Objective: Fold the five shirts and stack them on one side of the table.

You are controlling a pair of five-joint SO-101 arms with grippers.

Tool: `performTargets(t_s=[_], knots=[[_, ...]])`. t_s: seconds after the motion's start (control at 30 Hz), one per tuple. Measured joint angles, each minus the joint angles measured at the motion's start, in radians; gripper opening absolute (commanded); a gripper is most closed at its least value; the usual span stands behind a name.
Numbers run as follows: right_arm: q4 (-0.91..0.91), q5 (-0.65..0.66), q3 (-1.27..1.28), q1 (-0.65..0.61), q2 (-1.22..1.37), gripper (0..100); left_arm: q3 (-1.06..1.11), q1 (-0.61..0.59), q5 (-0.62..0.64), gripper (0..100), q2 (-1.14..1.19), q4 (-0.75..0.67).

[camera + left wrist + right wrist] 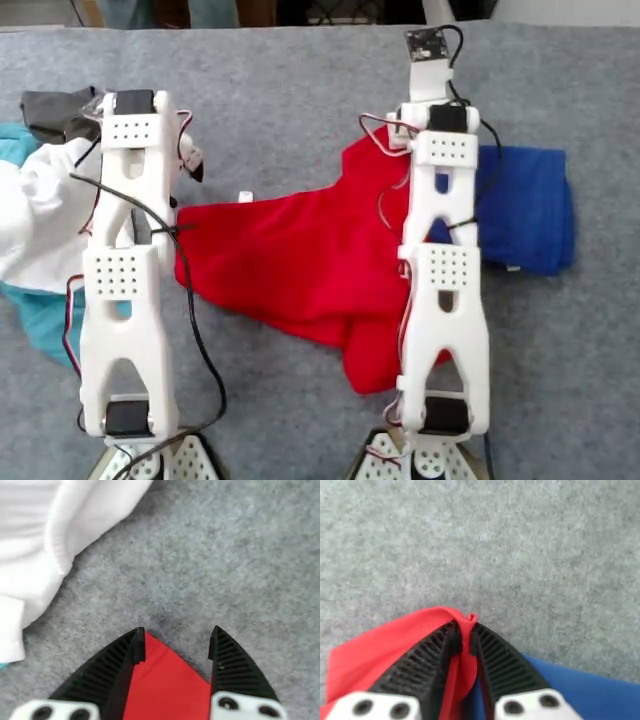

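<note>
Your right pincer (462, 632) is squeezed tight on a fold of the red shirt (380, 645). The fold pokes up between its two black fingers (505, 665). The blue shirt (580, 695) lies just beside it on the grey table (520, 540).

Your left pincer (177, 642) is partly open. A corner of the red shirt lies between its fingers, but they are not squeezing it. The white shirt (45, 540) lies near that pincer.

From above, the red shirt is spread out between your two arms. The blue shirt sits folded on the right side. The white shirt, a teal shirt (40, 320) and a dark shirt (55, 110) lie together on the left side.
</note>
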Motion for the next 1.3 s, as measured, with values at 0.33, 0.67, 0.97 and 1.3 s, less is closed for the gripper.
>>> performTargets(t_s=[0.33, 0.67, 0.97, 1.3], knots=[[0.000, 0.043, 0.000, 0.000, 0.000, 1.6, 0.284, 0.021, -0.014, 22, -0.206, 0.000], [0.000, 0.043, 0.000, 0.000, 0.000, 1.6, 0.339, 0.014, -0.018, 22, -0.166, -0.041], [0.000, 0.043, 0.000, 0.000, 0.000, 1.6, 0.296, -0.008, -0.017, 22, -0.117, -0.048], [0.000, 0.043, 0.000, 0.000, 0.000, 1.6, 0.212, -0.018, -0.017, 22, -0.112, -0.006]])
